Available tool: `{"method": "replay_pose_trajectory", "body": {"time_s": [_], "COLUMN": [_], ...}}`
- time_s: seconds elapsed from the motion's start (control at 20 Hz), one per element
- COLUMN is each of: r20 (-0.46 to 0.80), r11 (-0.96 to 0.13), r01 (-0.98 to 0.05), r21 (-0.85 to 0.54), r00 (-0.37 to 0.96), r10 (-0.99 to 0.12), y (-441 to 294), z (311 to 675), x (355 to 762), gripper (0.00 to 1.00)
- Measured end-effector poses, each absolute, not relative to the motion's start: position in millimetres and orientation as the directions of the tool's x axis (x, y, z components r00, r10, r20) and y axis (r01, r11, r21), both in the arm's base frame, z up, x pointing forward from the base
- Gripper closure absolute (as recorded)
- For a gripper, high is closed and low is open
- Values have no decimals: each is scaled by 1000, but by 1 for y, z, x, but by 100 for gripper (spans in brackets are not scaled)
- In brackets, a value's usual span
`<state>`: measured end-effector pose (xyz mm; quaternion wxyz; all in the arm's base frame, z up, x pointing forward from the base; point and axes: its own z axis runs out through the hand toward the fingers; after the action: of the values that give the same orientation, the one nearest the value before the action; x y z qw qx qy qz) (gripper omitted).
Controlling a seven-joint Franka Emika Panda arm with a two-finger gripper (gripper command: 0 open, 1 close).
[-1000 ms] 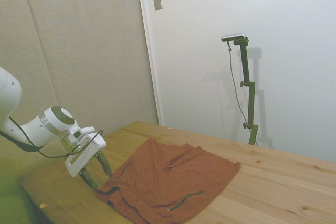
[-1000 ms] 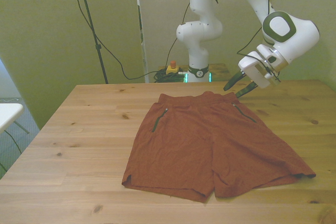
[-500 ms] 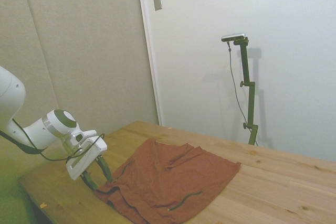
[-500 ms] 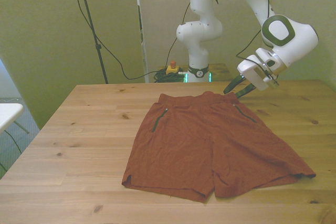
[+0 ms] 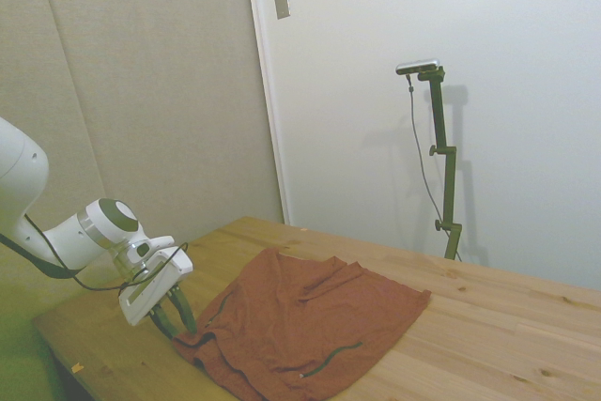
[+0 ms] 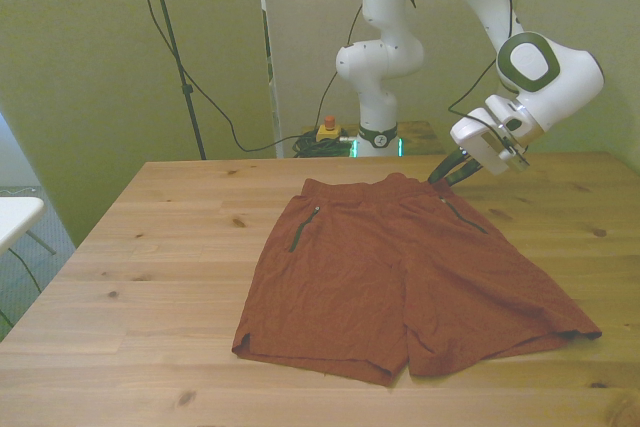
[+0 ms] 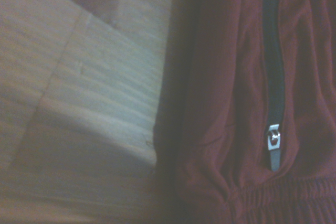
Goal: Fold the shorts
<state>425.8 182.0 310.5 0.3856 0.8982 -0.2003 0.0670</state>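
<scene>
Shorts [image 6: 400, 277] of rust-red soft wrinkled fabric, one pair, lie spread flat and unfolded on the wooden table [image 6: 150, 247], waistband toward the far edge, both legs toward the near edge. Two dark zip pockets show below the waistband; the wrist view resolves one dark zip with a small metal pull [image 7: 273, 145] beside the gathered waistband, the shorts' side edge lying on bare wood. One white arm carries one two-finger gripper [image 6: 447, 171], tilted down at the waistband corner on the front view's right, near the table's far edge. Its dark fingers [image 5: 175, 318] stand close together at the edge of the cloth; whether fabric is pinched between them cannot be told. Judged from this layout, no fold has been made: the task is at its first grasp, and every fold remains to be done.
</scene>
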Motion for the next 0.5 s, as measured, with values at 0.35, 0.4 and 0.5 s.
{"method": "replay_pose_trajectory", "body": {"time_s": [0.35,0.4,0.5], "r20": [272,272,273], "r11": [-628,-630,-634], "r01": [-410,-410,-411], "r21": [661,659,655], "r00": [911,911,911], "r10": [-309,-309,-308], "y": [182,182,183], "z": [307,308,308], "x": [427,428,428], "gripper": [100,100,100]}}
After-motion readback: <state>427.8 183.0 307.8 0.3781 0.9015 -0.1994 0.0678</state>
